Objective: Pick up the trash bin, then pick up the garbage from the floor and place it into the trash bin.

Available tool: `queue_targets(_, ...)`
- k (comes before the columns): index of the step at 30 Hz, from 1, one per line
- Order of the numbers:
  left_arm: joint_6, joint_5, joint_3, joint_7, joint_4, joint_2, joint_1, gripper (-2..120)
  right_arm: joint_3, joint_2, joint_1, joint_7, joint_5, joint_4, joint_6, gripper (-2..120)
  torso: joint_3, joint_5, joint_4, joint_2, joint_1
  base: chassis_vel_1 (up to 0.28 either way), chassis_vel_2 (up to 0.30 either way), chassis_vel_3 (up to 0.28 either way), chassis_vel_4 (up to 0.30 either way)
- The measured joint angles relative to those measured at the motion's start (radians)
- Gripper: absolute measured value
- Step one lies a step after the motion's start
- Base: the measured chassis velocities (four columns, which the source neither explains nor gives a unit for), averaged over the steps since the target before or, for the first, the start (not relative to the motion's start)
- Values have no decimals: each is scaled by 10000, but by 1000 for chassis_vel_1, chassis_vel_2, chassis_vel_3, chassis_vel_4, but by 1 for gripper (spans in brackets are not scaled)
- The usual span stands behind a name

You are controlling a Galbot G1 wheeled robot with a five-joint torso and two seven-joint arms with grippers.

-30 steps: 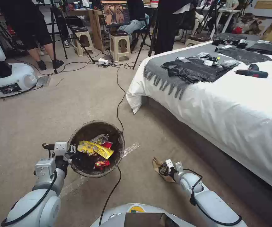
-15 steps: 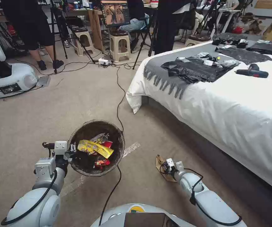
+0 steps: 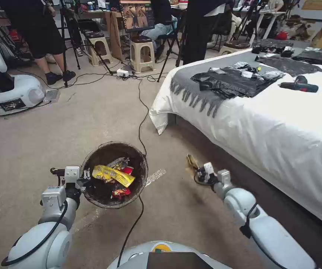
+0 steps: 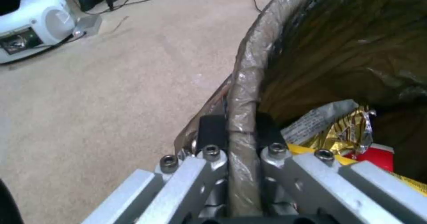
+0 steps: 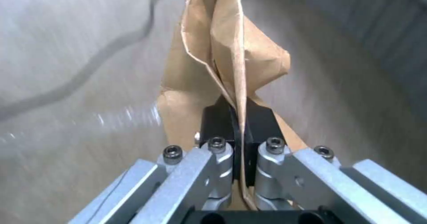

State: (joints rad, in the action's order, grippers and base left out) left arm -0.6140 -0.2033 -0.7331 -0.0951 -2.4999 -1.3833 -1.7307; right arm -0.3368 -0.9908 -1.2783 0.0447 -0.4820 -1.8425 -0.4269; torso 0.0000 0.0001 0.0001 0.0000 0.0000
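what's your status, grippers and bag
Left gripper clamped on trash bin rim. Right gripper pinching brown paper bag, off the floor. Black cable by the bin.

A robotics lab staged as a bedroom: a white-sheeted bed (image 3: 265, 123) fills the 2 o'clock side on beige carpet (image 3: 56, 134), while tripods (image 3: 65, 37), plastic stools (image 3: 141, 52), a monitor (image 3: 136, 15) and trailing cables (image 3: 142, 108) crowd 12 o'clock, and another robot's white base (image 3: 11, 93) sits at 10 o'clock.

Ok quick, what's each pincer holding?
Left pincer: shut on the trash bin rim.
Right pincer: shut on the brown paper bag.
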Motion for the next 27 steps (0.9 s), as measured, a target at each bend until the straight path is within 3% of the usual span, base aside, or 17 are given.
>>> queue_targets(12, -31, -50, 3, 0, 0, 57, 46, 3, -657, 453, 406, -23, -1072, -3055, -825, 0, 0, -2, -2, 0, 0, 0, 0, 0, 0)
queue_targets(21, -39, -37, 61, 6, 0, 53, 75, 3, 623, 673, 2635, 19, -2651, -4255, -1698, 0, 0, -2, -1, 0, 0, 0, 0, 0, 0)
queue_targets(27, -40, 6, 119, 12, 0, 7, 100, 3, 2345, 533, 4440, 212, -3197, -4286, -2049, 0, 0, -2, 0, 0, 0, 0, 0, 0, 0)
